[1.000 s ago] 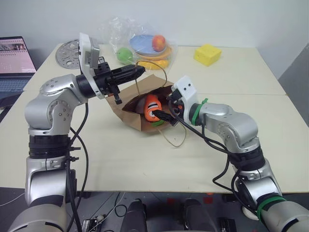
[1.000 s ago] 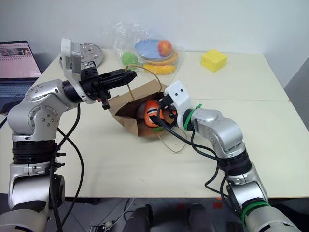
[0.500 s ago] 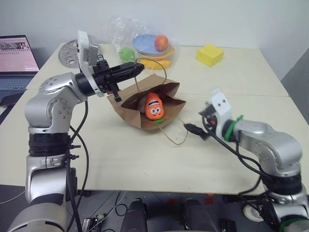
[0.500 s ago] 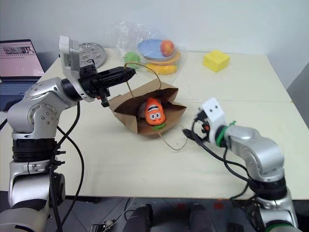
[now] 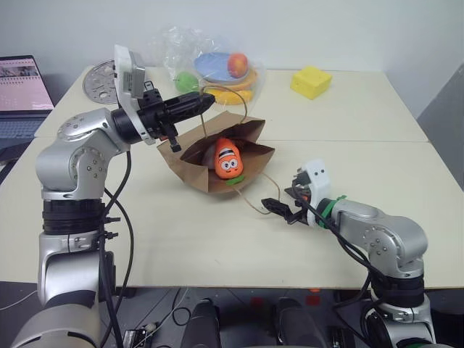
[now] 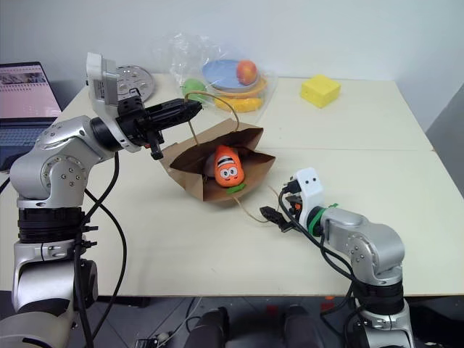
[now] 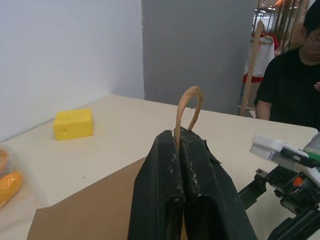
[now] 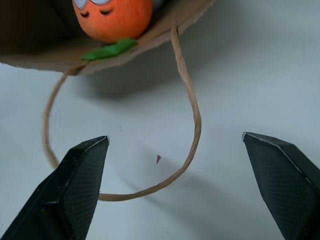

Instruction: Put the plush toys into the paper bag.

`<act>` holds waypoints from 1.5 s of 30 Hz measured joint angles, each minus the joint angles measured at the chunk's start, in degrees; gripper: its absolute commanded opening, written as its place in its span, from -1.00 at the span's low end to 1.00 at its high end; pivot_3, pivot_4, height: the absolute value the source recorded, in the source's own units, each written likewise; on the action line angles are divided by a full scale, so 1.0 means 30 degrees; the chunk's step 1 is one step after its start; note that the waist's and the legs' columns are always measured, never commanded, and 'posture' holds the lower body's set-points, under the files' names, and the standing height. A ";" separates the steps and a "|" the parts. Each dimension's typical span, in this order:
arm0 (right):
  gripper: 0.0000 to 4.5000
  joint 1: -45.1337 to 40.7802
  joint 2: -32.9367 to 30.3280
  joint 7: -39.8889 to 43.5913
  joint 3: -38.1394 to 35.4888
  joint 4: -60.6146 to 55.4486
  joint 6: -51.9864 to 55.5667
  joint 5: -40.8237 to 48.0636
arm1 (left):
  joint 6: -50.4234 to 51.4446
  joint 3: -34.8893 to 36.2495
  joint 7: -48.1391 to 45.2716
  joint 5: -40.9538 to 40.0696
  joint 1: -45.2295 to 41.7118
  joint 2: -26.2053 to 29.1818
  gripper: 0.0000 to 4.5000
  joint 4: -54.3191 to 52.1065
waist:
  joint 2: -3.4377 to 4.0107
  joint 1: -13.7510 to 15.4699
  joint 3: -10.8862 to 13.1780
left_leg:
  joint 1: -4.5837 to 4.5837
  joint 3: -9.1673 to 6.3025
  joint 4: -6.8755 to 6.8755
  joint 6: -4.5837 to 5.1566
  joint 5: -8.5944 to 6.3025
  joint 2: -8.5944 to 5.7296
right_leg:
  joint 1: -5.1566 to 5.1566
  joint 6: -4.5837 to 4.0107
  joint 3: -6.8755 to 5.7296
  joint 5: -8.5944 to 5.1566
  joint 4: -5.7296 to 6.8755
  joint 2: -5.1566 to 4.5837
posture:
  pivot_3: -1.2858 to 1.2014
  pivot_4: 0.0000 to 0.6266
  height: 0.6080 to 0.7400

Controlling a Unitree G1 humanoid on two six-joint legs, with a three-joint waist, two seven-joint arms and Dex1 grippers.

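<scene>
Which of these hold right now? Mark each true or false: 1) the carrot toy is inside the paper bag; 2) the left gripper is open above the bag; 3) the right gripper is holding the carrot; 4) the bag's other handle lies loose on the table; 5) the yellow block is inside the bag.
1) True: the carrot toy sits in the mouth of the paper bag.
2) False: the left gripper is shut on the bag's upper handle, holding it up.
3) False: the right gripper is open, holds nothing, and is clear of the bag.
4) True: the lower handle lies loose on the table.
5) False: the yellow block sits at the far side of the table.
</scene>
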 measured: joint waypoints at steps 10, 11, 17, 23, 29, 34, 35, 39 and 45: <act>-0.07 0.0125 -0.0049 -0.0084 0.0465 0.1001 -0.1230 -0.0191 | 0.0010 0.0020 0.0147 0.0007 0.0084 0.0061 -1.00 -0.0064 | -0.0001 0.0051 0.0000 | 0.0000 -0.0001 0.0000 0.0000 0.0000 0.0001 | 0.0000 0.0000 -0.0001 0.0000 0.0001 0.0001 | 0.03 -0.52 1.00; -0.26 0.0123 -0.0049 -0.0073 0.0458 0.0986 -0.1217 -0.0168 | 0.0010 0.0033 0.0193 0.0007 0.0105 0.0065 -1.00 -0.0099 | -0.0001 0.0052 0.0000 | 0.0000 -0.0001 0.0000 0.0000 0.0000 0.0001 | 0.0000 0.0000 -0.0001 0.0000 0.0001 0.0001 | 0.03 -0.52 1.00; -0.99 -0.0048 0.0052 -0.0055 0.0299 0.0968 -0.1182 0.0198 | 0.0014 0.0084 0.0275 0.0004 0.0157 0.0066 -1.00 -0.0228 | 0.0000 0.0056 0.0000 | 0.0000 -0.0001 0.0000 0.0000 0.0000 0.0001 | 0.0000 0.0000 0.0000 0.0000 0.0001 0.0001 | 0.03 -0.52 1.00; -0.99 -0.0922 -0.0007 0.0521 -0.1250 0.0691 -0.1145 0.1564 | 0.0011 0.0220 0.0460 0.0004 0.0272 0.0066 -1.00 -0.0231 | 0.0003 0.0062 0.0002 | 0.0000 -0.0001 0.0000 0.0000 0.0000 0.0001 | 0.0000 0.0000 0.0000 0.0000 0.0002 0.0001 | 0.03 -0.52 1.00; -0.99 -0.2306 -0.0028 0.1229 -0.2715 -0.0179 -0.0792 0.3968 | 0.0005 0.0262 0.0802 0.0004 0.0394 0.0066 -1.00 -0.0237 | 0.0000 0.0059 0.0000 | 0.0000 -0.0006 -0.0003 0.0001 0.0000 0.0001 | 0.0002 0.0000 -0.0007 0.0000 0.0002 0.0001 | 0.03 -0.52 1.00; -0.99 -0.8974 0.1722 0.0022 -0.4933 0.1908 -0.0349 0.6430 | -0.0088 0.0724 0.0750 0.0003 -0.0069 0.0580 -1.00 0.0276 | 0.0049 -0.0296 0.0035 | 0.0003 -0.0005 -0.0005 0.0012 0.0024 0.0004 | -0.0030 -0.0020 -0.0008 0.0016 0.0043 0.0003 | 0.03 -0.52 1.00; -0.99 -1.0082 0.1875 -0.0159 -0.5072 0.2125 -0.0498 0.6663 | -0.0161 0.0746 0.0729 0.0014 -0.0142 0.0599 -1.00 0.0353 | 0.0033 -0.0323 0.0019 | 0.0015 -0.0020 -0.0021 0.0013 0.0023 0.0010 | -0.0017 -0.0021 -0.0026 0.0015 0.0042 0.0007 | 0.03 -0.52 1.00; -0.99 -1.1031 0.2448 -0.0761 -0.5164 0.3736 -0.0767 0.7319 | -0.0386 0.0760 0.0718 0.0071 -0.0234 0.0608 -1.00 0.0633 | 0.0002 -0.0231 0.0000 | -0.0027 -0.0020 -0.0042 0.0013 0.0022 -0.0002 | -0.0029 -0.0024 -0.0035 0.0014 0.0000 -0.0010 | 0.03 -0.52 1.00; -0.99 -1.0973 0.2141 -0.1225 -0.5095 0.4167 -0.0754 0.7946 | -0.0372 0.0760 0.0741 0.0003 -0.0223 0.0602 -1.00 0.0427 | 0.0004 -0.0226 0.0001 | -0.0033 -0.0015 -0.0044 0.0014 0.0022 0.0001 | -0.0045 -0.0023 -0.0034 0.0014 0.0006 -0.0010 | 0.03 -0.52 1.00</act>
